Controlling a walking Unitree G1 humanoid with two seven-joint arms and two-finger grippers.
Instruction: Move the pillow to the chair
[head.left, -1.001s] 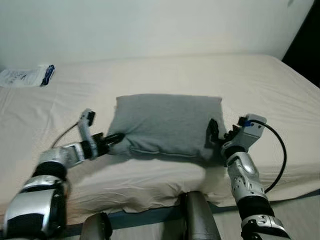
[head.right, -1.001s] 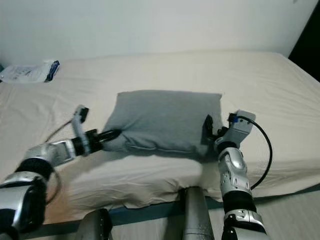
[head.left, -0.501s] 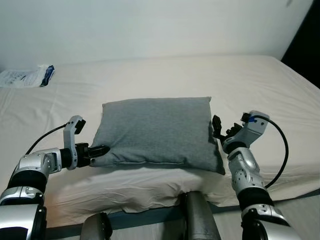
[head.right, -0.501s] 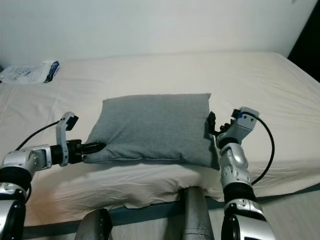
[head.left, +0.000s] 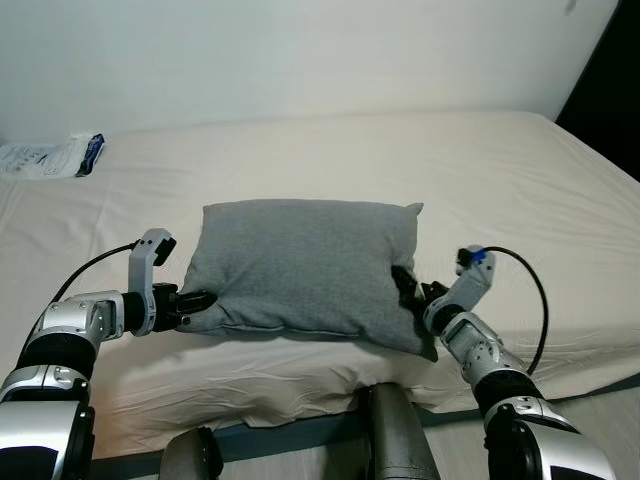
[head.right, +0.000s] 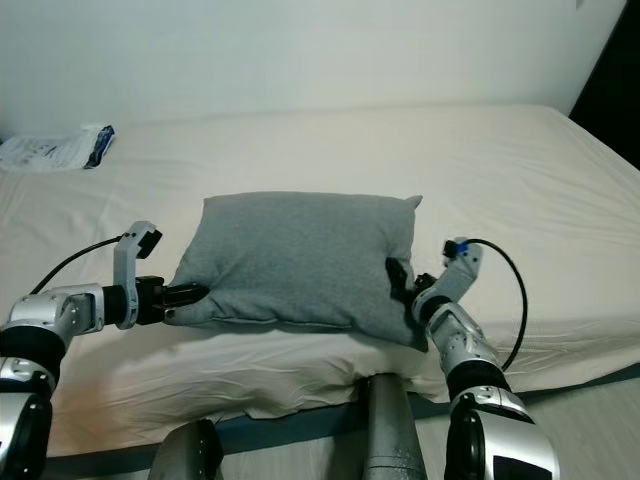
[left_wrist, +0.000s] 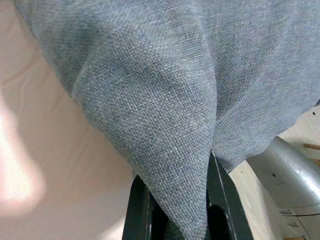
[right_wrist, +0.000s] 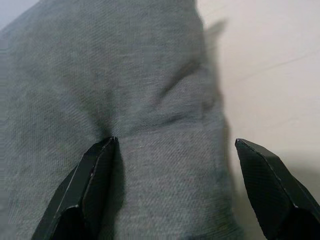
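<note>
A grey pillow (head.left: 305, 262) lies on the cream bed (head.left: 520, 170) near its front edge. My left gripper (head.left: 197, 300) is shut on the pillow's front left corner; in the left wrist view the grey cloth (left_wrist: 165, 130) runs down between the two black fingers (left_wrist: 139, 212). My right gripper (head.left: 405, 287) is open at the pillow's right edge, near its front right corner. In the right wrist view one fingertip (right_wrist: 95, 165) presses into the grey fabric (right_wrist: 150, 100) and the other finger (right_wrist: 265, 170) stands off to the side over the sheet.
A white and blue plastic packet (head.left: 52, 155) lies at the bed's back left. A pale wall stands behind the bed. My own grey body parts (head.left: 395, 440) show at the bottom, against the bed's front edge. A dark opening is at the far right.
My right gripper has moved lower and inward, so that one finger now presses on the pillow's right edge. A second ago the pillow sat further right; it has shifted left. My left gripper keeps its hold.
</note>
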